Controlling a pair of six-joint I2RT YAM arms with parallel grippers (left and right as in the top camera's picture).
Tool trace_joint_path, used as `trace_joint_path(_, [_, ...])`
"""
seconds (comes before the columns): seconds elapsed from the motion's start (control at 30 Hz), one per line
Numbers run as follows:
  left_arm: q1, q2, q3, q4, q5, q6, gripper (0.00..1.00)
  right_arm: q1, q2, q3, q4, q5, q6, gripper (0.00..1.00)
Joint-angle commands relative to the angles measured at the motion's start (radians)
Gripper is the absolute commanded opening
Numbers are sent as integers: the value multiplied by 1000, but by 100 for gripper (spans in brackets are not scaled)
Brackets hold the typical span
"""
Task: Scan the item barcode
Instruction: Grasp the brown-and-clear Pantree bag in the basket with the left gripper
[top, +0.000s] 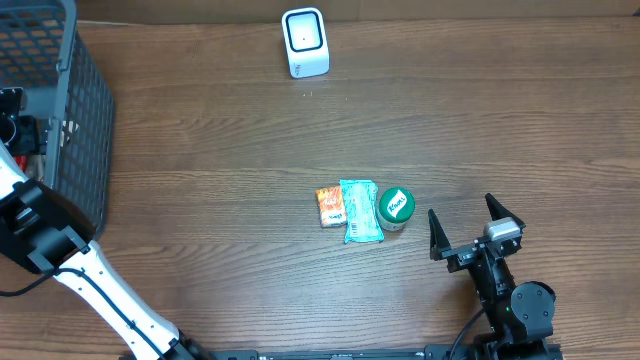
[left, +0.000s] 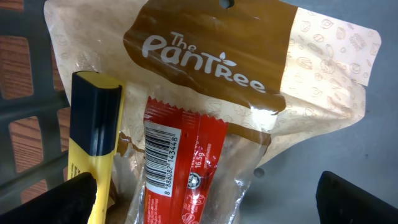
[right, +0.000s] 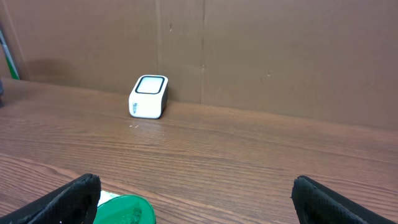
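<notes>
In the left wrist view my left gripper (left: 208, 202) is open inside the grey basket (top: 70, 120). A red packet (left: 180, 168) in clear wrap, its barcode (left: 160, 148) facing up, lies between the spread fingers and is not gripped. It rests on a brown-and-tan "The Pantree" bag (left: 249, 74). A yellow-and-black item (left: 96, 134) lies by the left finger. The white scanner (top: 305, 42) stands at the table's far edge, also in the right wrist view as the scanner (right: 148, 96). My right gripper (top: 462, 212) is open and empty at the front right.
An orange packet (top: 330, 206), a teal packet (top: 360, 211) and a green-lidded tub (top: 396, 207) lie together mid-table, just left of the right gripper. The green lid (right: 124, 211) shows by the right gripper's left finger. A cardboard wall (right: 280, 56) backs the table.
</notes>
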Motion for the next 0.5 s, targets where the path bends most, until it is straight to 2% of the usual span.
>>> trace_joint_path(0.0, [1, -63, 13, 3, -42, 15, 100, -1, -6, -11, 5, 1, 0, 100])
trace_joint_path(0.43, [39, -53, 13, 48, -40, 19, 100, -1, -6, -11, 5, 1, 0, 100])
trace_joint_path(0.47, [43, -45, 6, 56, -40, 19, 96, -1, -6, -11, 5, 1, 0, 100])
